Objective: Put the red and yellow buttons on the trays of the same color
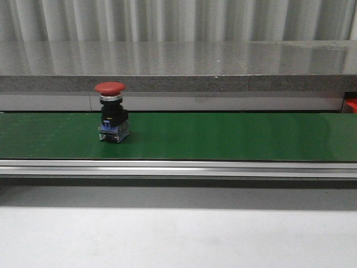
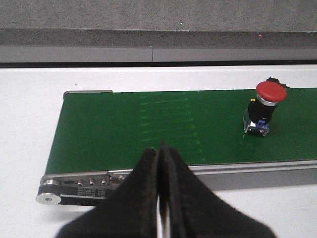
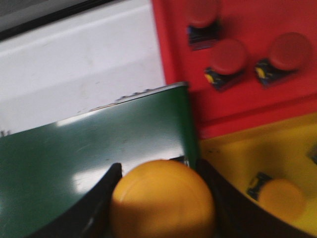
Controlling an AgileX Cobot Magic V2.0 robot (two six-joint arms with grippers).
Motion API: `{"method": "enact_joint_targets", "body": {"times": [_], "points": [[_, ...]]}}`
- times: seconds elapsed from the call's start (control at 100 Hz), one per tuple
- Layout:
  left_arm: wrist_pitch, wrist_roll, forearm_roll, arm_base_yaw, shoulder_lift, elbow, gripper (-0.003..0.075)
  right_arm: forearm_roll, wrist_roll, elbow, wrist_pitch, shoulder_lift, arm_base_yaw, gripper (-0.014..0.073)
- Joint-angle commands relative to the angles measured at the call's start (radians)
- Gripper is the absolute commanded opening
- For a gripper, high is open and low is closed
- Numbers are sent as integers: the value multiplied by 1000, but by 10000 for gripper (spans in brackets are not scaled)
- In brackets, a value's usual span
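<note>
1. My right gripper [image 3: 161, 198] is clamped on a yellow button [image 3: 162, 199]; its dark fingers [image 3: 101, 198] press against both sides of the round cap, which fills the near part of the right wrist view (the picture is blurred).
2. Just past that cap I see the end of the green conveyor belt [image 3: 99, 148], and beside the belt end lie two trays touching each other: a red tray [image 3: 237, 104] and a yellow tray [image 3: 237, 153].
3. The red tray holds three red-capped buttons [image 3: 228, 59]; the yellow tray holds one yellow-capped button [image 3: 280, 197] lying near my held one.
4. My left gripper [image 2: 159, 153] has its jaws pressed together with nothing between them, and it hangs over the near edge of the belt, close to the roller end.
5. A red button [image 1: 111, 114] stands upright on the belt, red cap on top and blue base down, well apart from the left gripper (towards the left in the front view).
6. The belt frame rests on a white tabletop [image 1: 178, 234].
</note>
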Motion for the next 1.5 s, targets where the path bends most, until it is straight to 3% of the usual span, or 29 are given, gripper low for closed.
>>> {"method": "enact_joint_targets", "body": {"times": [0.0, 0.19, 0.38, 0.93, 1.49], "points": [[-67, 1, -26, -8, 4, -27, -20, 15, 38, 4, -103, -37, -96, 78], [-67, 1, -26, -8, 4, -27, -20, 15, 143, 85, -212, -37, -253, 78], [-67, 1, -26, -8, 4, -27, -20, 15, 184, 172, -279, -37, -324, 78], [-67, 1, -26, -8, 4, -27, -20, 0, 198, 418, -586, -26, -360, 76], [-67, 1, -26, -8, 4, -27, -20, -1, 198, 419, -574, 131, -360, 94]]}}
